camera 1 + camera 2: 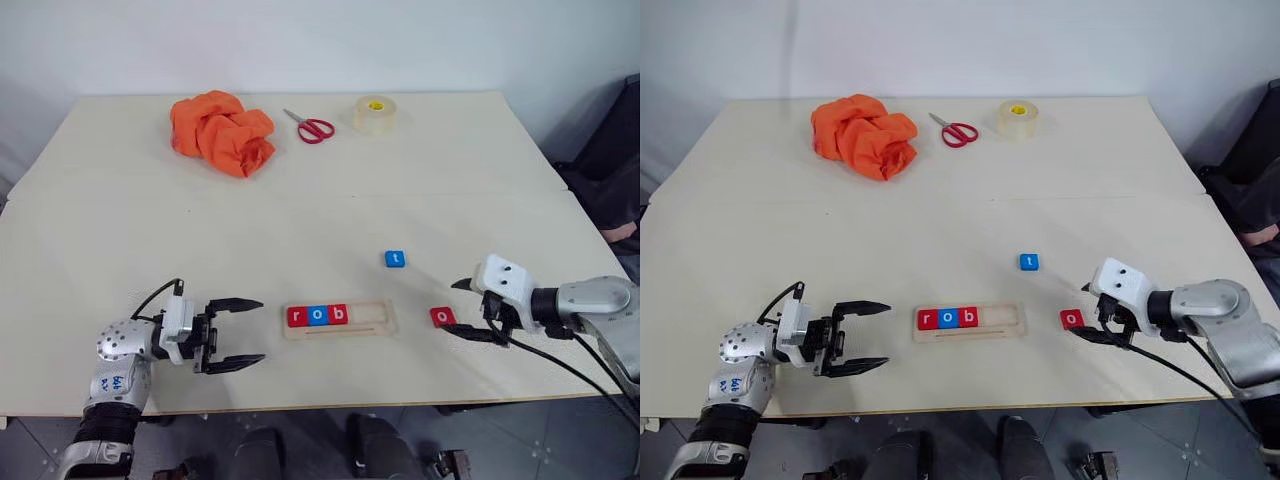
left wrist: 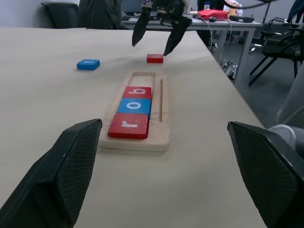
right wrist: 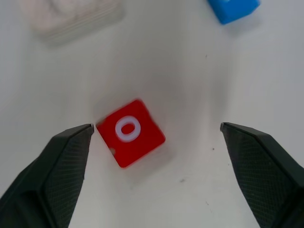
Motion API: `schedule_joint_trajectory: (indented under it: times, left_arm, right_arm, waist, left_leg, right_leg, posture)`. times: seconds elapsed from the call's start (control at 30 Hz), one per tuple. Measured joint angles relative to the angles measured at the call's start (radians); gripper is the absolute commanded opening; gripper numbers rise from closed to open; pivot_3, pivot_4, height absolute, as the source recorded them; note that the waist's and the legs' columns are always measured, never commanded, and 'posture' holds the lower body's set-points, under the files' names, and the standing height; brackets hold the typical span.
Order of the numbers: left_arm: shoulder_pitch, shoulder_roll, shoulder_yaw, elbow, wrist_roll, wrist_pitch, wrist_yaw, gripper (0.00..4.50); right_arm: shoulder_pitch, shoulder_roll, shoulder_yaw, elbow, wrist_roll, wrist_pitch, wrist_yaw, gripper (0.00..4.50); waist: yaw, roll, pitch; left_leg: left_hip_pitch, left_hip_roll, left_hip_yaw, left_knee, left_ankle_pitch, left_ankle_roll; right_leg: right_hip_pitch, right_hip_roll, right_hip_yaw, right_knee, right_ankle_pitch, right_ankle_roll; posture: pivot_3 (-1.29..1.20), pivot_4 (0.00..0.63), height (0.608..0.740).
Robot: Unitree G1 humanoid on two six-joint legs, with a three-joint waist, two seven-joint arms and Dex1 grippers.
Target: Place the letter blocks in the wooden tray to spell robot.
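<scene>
We see the wooden tray (image 1: 340,320) lying near the front edge of the desk (image 1: 300,210), with three letter blocks seated at its left end: red r (image 1: 296,316), blue o (image 1: 317,315), red b (image 1: 338,314). The tray's right portion is bare wood. From the head views those letters are small; the left wrist view gives them to us clearly, and also picks out the thin groove running alongside the tiles.

The blue t block (image 1: 395,259) sits loose on the desk beyond the tray's right end; in the right wrist view it is cut off at the frame's edge, its letter unreadable there. The red o block (image 3: 130,132) lies flat on the desk to the tray's right, between the wide-spread fingers of the right pincer (image 1: 462,307), which hangs over it, tilted downward. One fingertip (image 3: 90,129) comes very near the block's corner; we can't tell if it touches.

The left pincer (image 1: 238,334) hovers level just left of the tray, jaws wide, holding nothing.

At the far side lie an orange cloth (image 1: 222,131), red-handled scissors (image 1: 311,127) and a roll of tape (image 1: 375,113).
</scene>
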Motion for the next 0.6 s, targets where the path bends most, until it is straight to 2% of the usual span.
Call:
schedule_joint_trajectory:
  times: [0.1, 0.2, 0.43, 0.6]
  left_arm:
    - [0.023, 0.001, 0.005, -0.019, 0.0, -0.006, 0.004, 4.5]
    - [0.042, 0.002, 0.015, -0.04, 0.0, -0.006, 0.015, 4.5]
    - [0.067, 0.001, 0.02, -0.074, 0.0, -0.006, 0.036, 4.5]
    - [0.083, 0.002, 0.02, -0.077, 0.0, -0.006, 0.044, 4.5]
  right_arm:
    - [-0.054, 0.003, 0.05, 0.067, -0.035, -0.057, 0.058, 4.47]
    - [-0.09, 0.02, 0.069, 0.105, -0.052, -0.084, 0.09, 3.89]
    - [-0.113, 0.05, 0.086, 0.126, -0.07, -0.107, 0.121, 1.49]
    - [-0.131, 0.064, 0.086, 0.143, -0.08, -0.106, 0.117, 1.45]
  waist:
    - [-0.001, 0.0, 0.0]
    - [0.0, 0.0, 0.0]
    - [-0.003, 0.0, 0.0]
    - [-0.003, 0.0, 0.0]
  left_leg:
    - [0.0, 0.0, 0.001, 0.0, 0.0, 0.0]
    - [0.0, 0.0, 0.001, 0.001, 0.0, 0.0]
    - [0.003, 0.001, 0.001, 0.003, 0.0, -0.001]
    - [0.003, 0.001, 0.002, 0.004, 0.0, -0.001]
  right_leg:
    - [0.0, 0.0, 0.001, 0.0, 0.0, 0.0]
    - [0.0, 0.0, 0.001, 0.001, 0.0, 0.0]
    - [0.001, 0.0, 0.002, 0.003, 0.0, -0.001]
    - [0.001, 0.0, 0.003, 0.003, 0.0, -0.002]
  posture:
    - [0.0, 0.15, 0.74]
    - [0.0, 0.15, 0.74]
    - [0.0, 0.15, 0.74]
    - [0.0, 0.15, 0.74]
